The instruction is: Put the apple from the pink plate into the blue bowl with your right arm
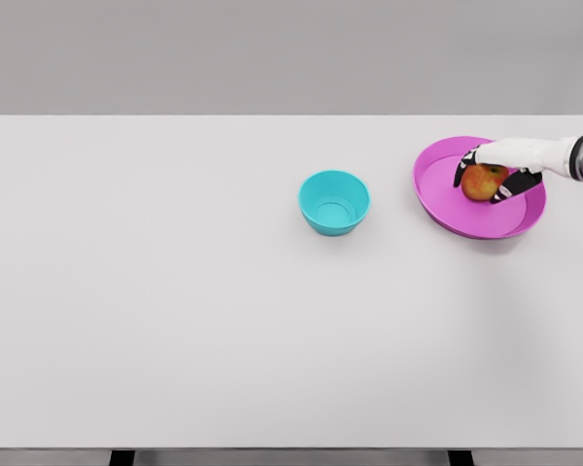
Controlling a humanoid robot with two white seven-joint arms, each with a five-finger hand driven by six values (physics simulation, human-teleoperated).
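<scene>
Nearest my camera, the table (175, 340) is a broad, flat, matte white slab, its front edge just above two dark leg tops at the bottom of the view. Moving up, I see the bowl (334, 202), round and smooth, a glossy turquoise-blue plastic look, sitting near the table's middle, nothing inside it. To its right and well apart lies the plate (437, 199), a shallow pink-magenta dish with a raised rim. On it sits the apple (482, 182), round, red blending to yellow. My right hand (500, 171) comes in from the right edge, white shell with dark fingers (463, 170) curled around the apple on both sides, gripping it, with the fruit low over the plate.
</scene>
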